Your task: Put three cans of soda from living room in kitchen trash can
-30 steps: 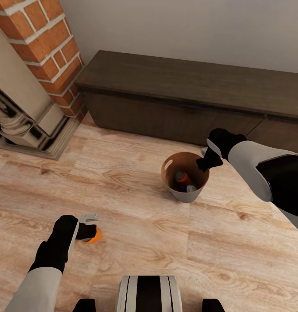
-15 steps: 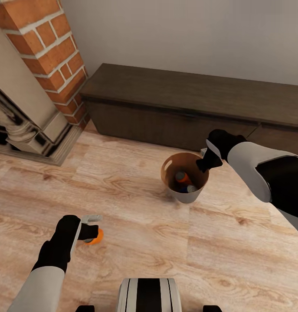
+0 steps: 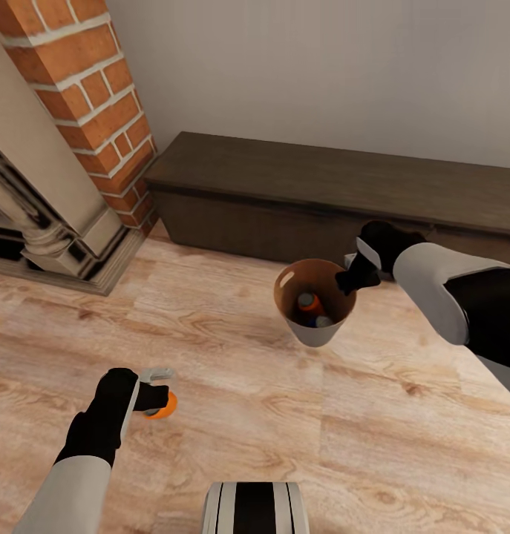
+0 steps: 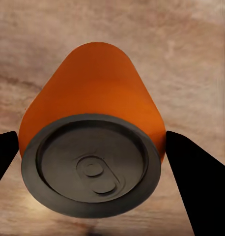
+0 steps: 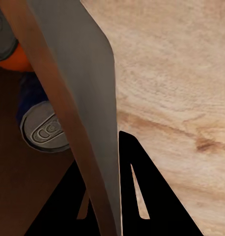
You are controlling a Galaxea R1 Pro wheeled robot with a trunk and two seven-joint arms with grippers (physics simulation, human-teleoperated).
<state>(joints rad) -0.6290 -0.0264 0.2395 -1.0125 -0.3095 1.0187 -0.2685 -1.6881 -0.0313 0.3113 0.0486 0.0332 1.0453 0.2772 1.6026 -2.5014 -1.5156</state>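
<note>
My left gripper (image 3: pixel 157 389) is shut on a bright orange can of soda (image 3: pixel 165 405), held low over the wood floor; the left wrist view shows the can (image 4: pixel 93 93) with its dark top between the two fingers (image 4: pixel 193 172). My right gripper (image 3: pixel 351 278) is shut on the rim of the tash can (image 3: pixel 314 335), one finger inside, one outside. The right wrist view shows its wall (image 5: pixel 78 73) running between the fingers. Inside lie an orange can (image 3: pixel 309 302) and a bluish can (image 3: pixel 324 322) with a pale top (image 5: pixel 41 129).
A long dark low cabinet (image 3: pixel 321 185) runs along the grey wall just behind the tash can. The brick fireplace (image 3: pixel 84 81) with its stone surround (image 3: pixel 54 222) stands at the left. Light wood floor (image 3: pixel 232 371) lies between the arms, and my base (image 3: pixel 255 508) shows at the bottom.
The whole picture has shifted: cabinet, fireplace and floor slid down the view, so the camera moved. Both grippers, the tash can and the held can keep their places in the view.
</note>
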